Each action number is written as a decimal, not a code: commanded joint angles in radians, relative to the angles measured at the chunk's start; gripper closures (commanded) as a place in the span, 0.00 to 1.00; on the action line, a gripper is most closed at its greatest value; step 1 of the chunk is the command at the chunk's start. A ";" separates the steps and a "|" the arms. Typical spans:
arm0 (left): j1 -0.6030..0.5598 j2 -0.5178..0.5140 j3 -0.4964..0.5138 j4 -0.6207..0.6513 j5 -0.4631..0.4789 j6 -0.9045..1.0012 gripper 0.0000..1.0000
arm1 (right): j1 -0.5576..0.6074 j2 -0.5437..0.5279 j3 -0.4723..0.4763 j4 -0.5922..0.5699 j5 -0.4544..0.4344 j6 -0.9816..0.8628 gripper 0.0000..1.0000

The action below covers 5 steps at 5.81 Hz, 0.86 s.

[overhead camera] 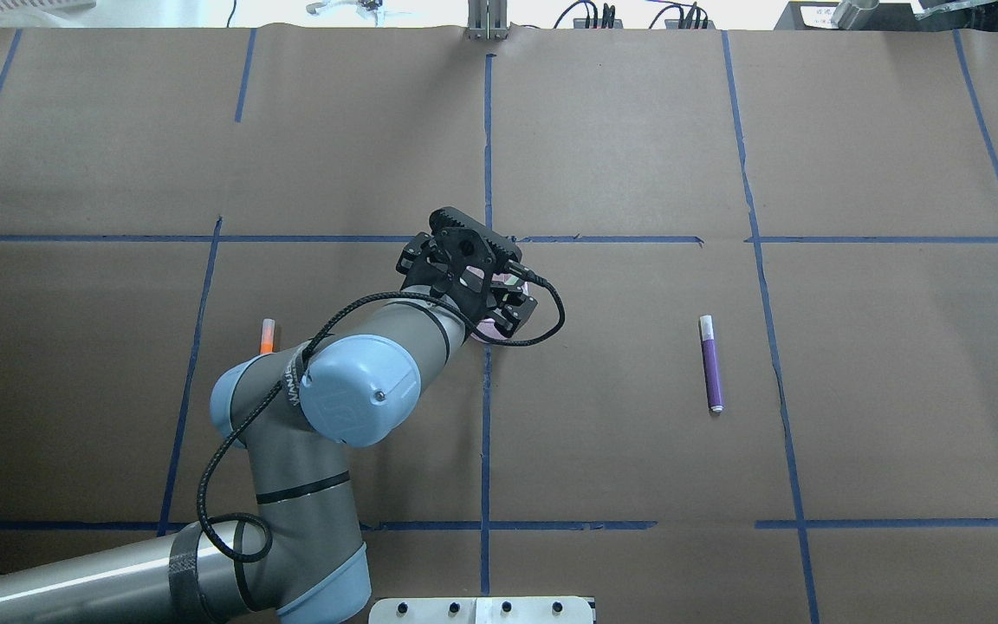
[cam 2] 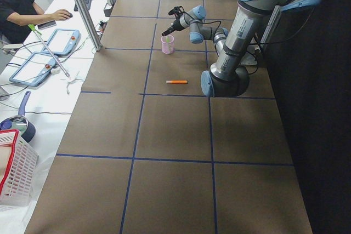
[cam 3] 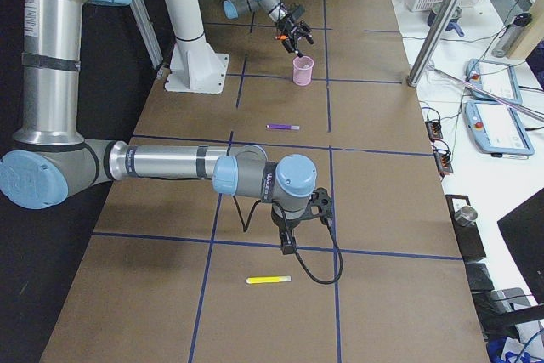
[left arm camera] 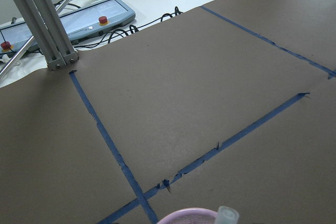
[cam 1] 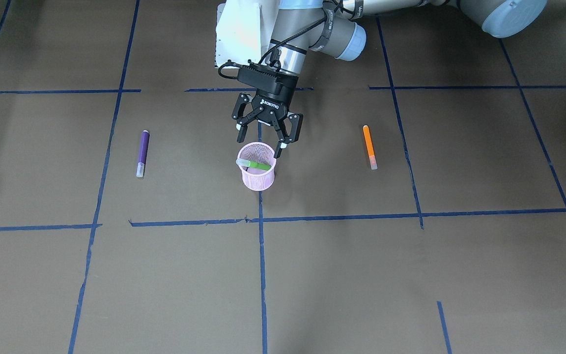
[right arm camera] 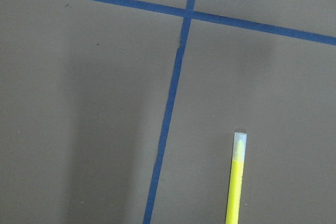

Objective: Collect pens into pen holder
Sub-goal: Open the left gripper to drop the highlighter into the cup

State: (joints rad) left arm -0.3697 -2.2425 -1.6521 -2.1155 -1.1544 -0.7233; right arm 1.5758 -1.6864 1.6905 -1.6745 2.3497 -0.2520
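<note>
The pink mesh pen holder [cam 1: 258, 173] stands at the table's middle. A green pen [cam 1: 254, 165] leans inside it, its pale cap over the rim. My left gripper [cam 1: 261, 143] hangs just above the holder's far rim, open and empty. A purple pen [cam 1: 142, 153] and an orange pen [cam 1: 369, 146] lie flat on either side of the holder. A yellow pen [cam 3: 269, 280] lies near my right gripper [cam 3: 289, 246]; that gripper is open. The right wrist view shows the yellow pen [right arm camera: 236, 182] at its lower right. The left wrist view shows the holder's rim [left arm camera: 189, 215] and a pen cap [left arm camera: 227, 215].
Brown paper with blue tape lines [cam 1: 261, 231] covers the table. The left arm's elbow [overhead camera: 352, 390] hides most of the orange pen [overhead camera: 267, 334] from overhead. An operator, tablets and a white basket [cam 2: 13, 171] lie beyond the far edge.
</note>
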 commanded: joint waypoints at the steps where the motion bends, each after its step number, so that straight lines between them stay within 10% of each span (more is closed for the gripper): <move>1: -0.131 0.006 -0.003 0.084 -0.213 -0.144 0.00 | 0.000 0.033 -0.168 0.038 0.000 -0.009 0.01; 2: -0.235 0.006 -0.006 0.177 -0.437 -0.171 0.00 | 0.000 0.066 -0.274 0.064 0.002 -0.004 0.01; 5: -0.275 0.030 -0.034 0.198 -0.485 -0.260 0.00 | -0.078 0.074 -0.402 0.229 -0.003 0.142 0.03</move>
State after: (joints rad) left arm -0.6372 -2.2146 -1.6733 -1.9203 -1.6318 -0.9468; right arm 1.5390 -1.6140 1.3115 -1.5011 2.3516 -0.1792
